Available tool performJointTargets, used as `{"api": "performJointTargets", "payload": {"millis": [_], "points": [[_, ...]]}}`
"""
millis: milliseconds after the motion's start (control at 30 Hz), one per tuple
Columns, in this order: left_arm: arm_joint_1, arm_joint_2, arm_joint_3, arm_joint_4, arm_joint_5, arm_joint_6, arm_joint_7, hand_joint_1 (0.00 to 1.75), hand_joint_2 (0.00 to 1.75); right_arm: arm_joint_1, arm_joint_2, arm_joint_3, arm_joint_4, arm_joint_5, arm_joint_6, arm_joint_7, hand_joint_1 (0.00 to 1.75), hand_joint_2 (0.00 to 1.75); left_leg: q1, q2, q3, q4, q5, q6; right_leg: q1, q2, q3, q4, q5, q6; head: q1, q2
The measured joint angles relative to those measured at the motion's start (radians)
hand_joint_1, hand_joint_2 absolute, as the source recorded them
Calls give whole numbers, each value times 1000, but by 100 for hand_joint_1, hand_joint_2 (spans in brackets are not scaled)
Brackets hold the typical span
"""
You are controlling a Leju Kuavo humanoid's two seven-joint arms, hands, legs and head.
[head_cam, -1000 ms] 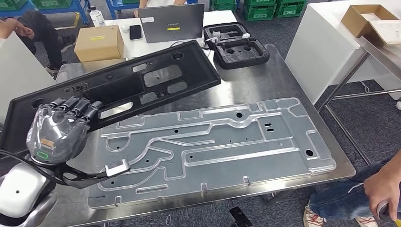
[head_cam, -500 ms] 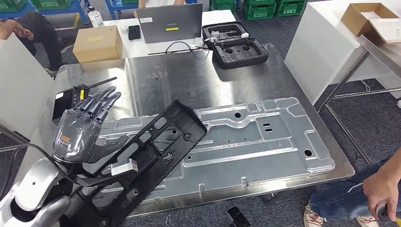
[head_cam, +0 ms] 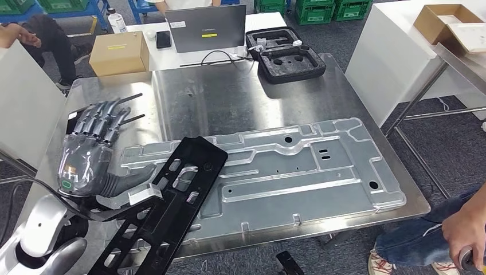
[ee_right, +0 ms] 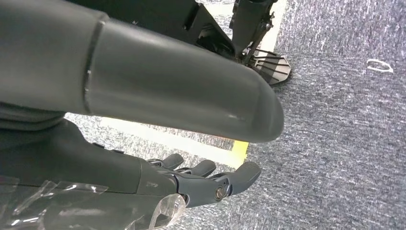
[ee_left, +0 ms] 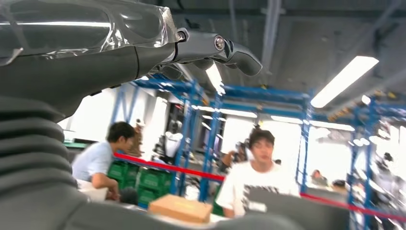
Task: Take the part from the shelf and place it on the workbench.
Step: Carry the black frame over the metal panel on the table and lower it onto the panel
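The long black part (head_cam: pixel 177 195) lies slanted on the left front of the steel workbench (head_cam: pixel 229 97). Its upper end rests on the clear moulded tray (head_cam: pixel 298 172) and its lower end sticks out past the bench's front edge. My left hand (head_cam: pixel 91 152) hovers just left of the part with its fingers spread and nothing in it; the thumb points toward the part's edge. In the left wrist view the left hand (ee_left: pixel 95 48) is seen against the room, holding nothing. My right hand (ee_right: pixel 119 167) hangs over grey carpet, fingers loosely apart and holding nothing.
A black foam case (head_cam: pixel 286 54), a laptop (head_cam: pixel 206 26) and a cardboard box (head_cam: pixel 117 51) stand along the back. A white panel (head_cam: pixel 23 103) stands at the left. A person's hand (head_cam: pixel 464 229) is at the front right corner.
The left hand let go of the black part, which dropped from high at the back left onto the tray and slid toward the front edge. The hand's fingers spread open.
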Motion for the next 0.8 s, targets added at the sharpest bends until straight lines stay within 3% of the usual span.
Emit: {"api": "performJointTargets", "payload": {"millis": [167, 233, 300, 367, 433, 467, 500, 533, 600, 633, 667, 767, 800], "points": [[19, 14, 53, -12, -20, 17, 33, 0, 0, 5, 0, 0, 0, -9, -7, -5, 0, 0, -5, 0, 0, 1, -3, 5, -5, -1, 1, -1, 0, 4, 0, 0], [29, 23, 77, -22, -27, 24, 42, 0, 0, 7, 0, 0, 0, -11, -8, -6, 0, 0, -7, 0, 1, -1, 0, 11, -8, -1, 2, -2, 2, 9, 0, 0], [40, 31, 102, -33, -34, 30, 50, 0, 0, 8, -1, 0, 1, -14, -10, -6, 0, 0, -2, 3, 7, -14, 9, 22, -9, -2, -3, 14, -14, 15, 0, 0], [53, 34, 125, -42, -36, 38, 53, 0, 0, 10, -3, 0, 1, -16, -11, -7, 0, 0, 4, 6, 12, -24, 16, 30, -10, -5, -41, 104, -72, 21, 1, 0], [68, 35, 142, -46, -37, 44, 53, 0, 0, 13, -5, 0, 1, -17, -12, -7, 0, 0, 4, 7, 10, -25, 18, 30, -13, -5, -104, 243, -135, 28, 2, 0], [77, 35, 149, -47, -36, 46, 54, 0, 0, 15, -6, 0, 2, -17, -12, -7, 0, 0, 6, 7, 9, -25, 19, 28, -16, -6, -124, 287, -144, 31, 2, 0], [84, 35, 156, -47, -35, 48, 55, 0, 0, 17, -8, 0, 2, -18, -12, -7, 0, 0, 8, 7, 8, -24, 21, 26, -20, -6, -126, 293, -133, 35, 2, 0], [91, 35, 163, -47, -33, 50, 55, 0, 0, 19, -9, 0, 2, -18, -12, -7, 0, 0, 12, 6, 7, -23, 22, 22, -24, -7, -107, 257, -104, 40, 2, 0], [100, 35, 177, -49, -31, 56, 56, 0, 0, 19, -12, 0, 2, -18, -13, -7, 0, 0, 19, 4, 2, -17, 25, 9, -31, -7, -35, 114, -37, 51, 2, 0], [103, 36, 184, -51, -30, 59, 56, 0, 0, 19, -12, 0, 2, -18, -13, -7, 0, 0, 20, 3, -1, -14, 27, 1, -33, -3, -12, 63, -13, 49, 2, 0], [106, 36, 190, -52, -30, 63, 55, 0, 0, 19, -13, 0, 2, -18, -13, -6, 0, 0, 19, 2, -6, -10, 29, -8, -33, 1, -1, 33, -5, 45, 3, 0], [118, 40, 208, -54, -29, 74, 54, 0, 0, 17, -15, 0, 3, -18, -14, -6, 0, 0, 21, 0, -17, -7, 40, -29, -31, 6, -19, 32, 1, 14, 2, 0], [123, 41, 213, -54, -29, 77, 55, 0, 0, 16, -15, 0, 3, -18, -14, -5, 0, 0, 23, 1, -25, 2, 28, -34, -29, 5, -27, 33, 7, 3, 2, 0]]}}
